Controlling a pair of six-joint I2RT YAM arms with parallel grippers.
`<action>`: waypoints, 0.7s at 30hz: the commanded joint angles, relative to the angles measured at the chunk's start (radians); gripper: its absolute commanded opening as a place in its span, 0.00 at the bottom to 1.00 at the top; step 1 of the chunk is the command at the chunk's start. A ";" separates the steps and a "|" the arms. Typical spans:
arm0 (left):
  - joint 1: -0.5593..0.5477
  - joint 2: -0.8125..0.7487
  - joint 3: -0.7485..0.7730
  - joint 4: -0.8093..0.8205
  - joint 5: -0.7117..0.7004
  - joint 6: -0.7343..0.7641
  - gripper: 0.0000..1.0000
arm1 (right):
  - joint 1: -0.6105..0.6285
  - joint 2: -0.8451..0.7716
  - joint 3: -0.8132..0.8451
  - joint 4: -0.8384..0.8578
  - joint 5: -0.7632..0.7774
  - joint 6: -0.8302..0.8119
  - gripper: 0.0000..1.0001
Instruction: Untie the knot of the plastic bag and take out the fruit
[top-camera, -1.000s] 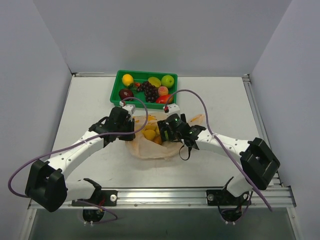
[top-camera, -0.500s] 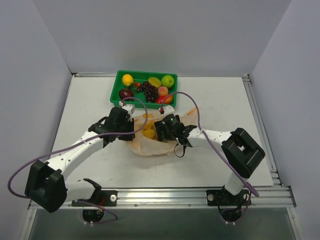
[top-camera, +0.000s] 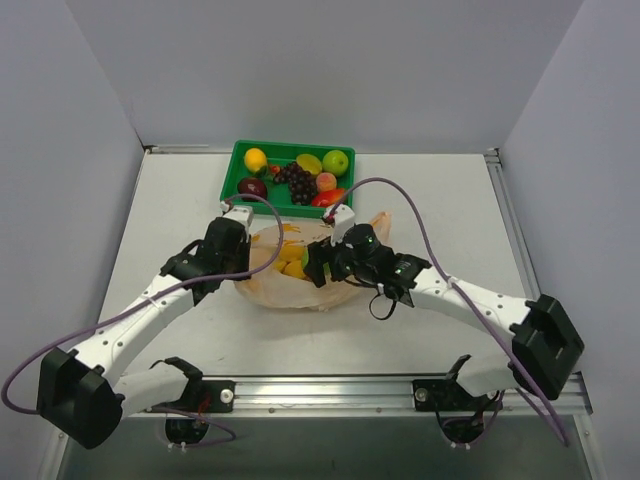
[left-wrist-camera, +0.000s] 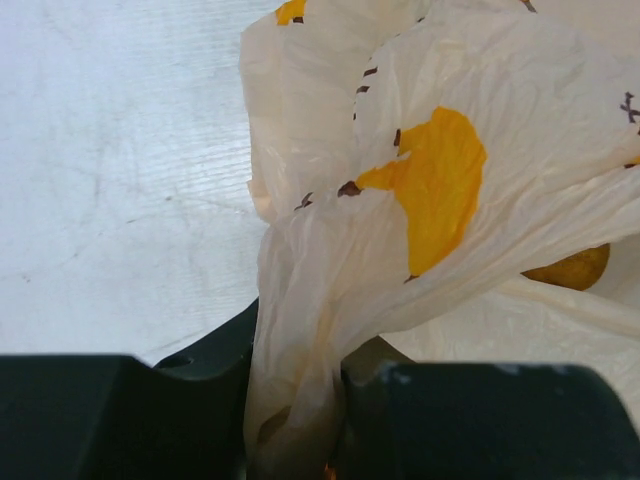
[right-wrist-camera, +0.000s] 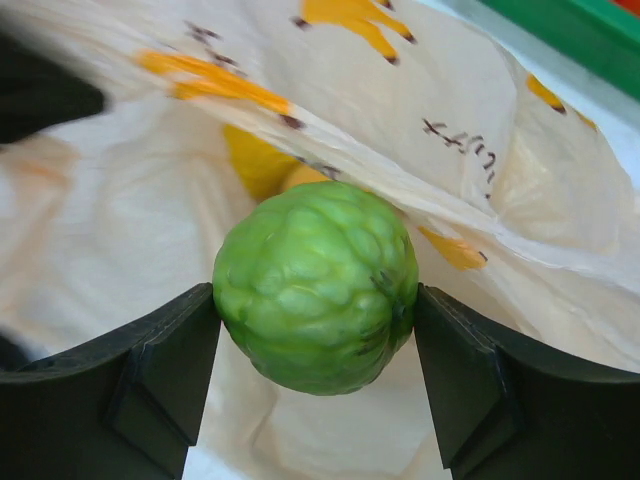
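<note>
table: white, carries everything
plastic bag: pale peach with yellow prints, crumpled on the table just on the near side of the tray, between both arms, mouth gaping
green tray: far side of the table, holds a grape bunch and assorted fruit
left jaws: clamped on a bunched fold at the bag's left edge
right jaws: at the bag mouth, gripping the green fruit
green fruit: bumpy, round, over the bag plastic
yellow fruits: inside the bag, bunched together

One plastic bag, one green tray at the far edge, one grape bunch, one bumpy green fruit.
</note>
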 joint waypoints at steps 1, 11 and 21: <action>-0.003 -0.073 -0.031 -0.025 -0.115 0.031 0.28 | 0.001 -0.119 0.073 -0.052 -0.173 -0.016 0.15; -0.009 -0.044 -0.057 0.013 0.049 0.032 0.28 | -0.138 -0.106 0.297 -0.089 -0.224 -0.057 0.16; -0.006 0.083 -0.039 0.020 0.135 0.026 0.28 | -0.333 0.349 0.609 -0.065 -0.181 -0.114 0.20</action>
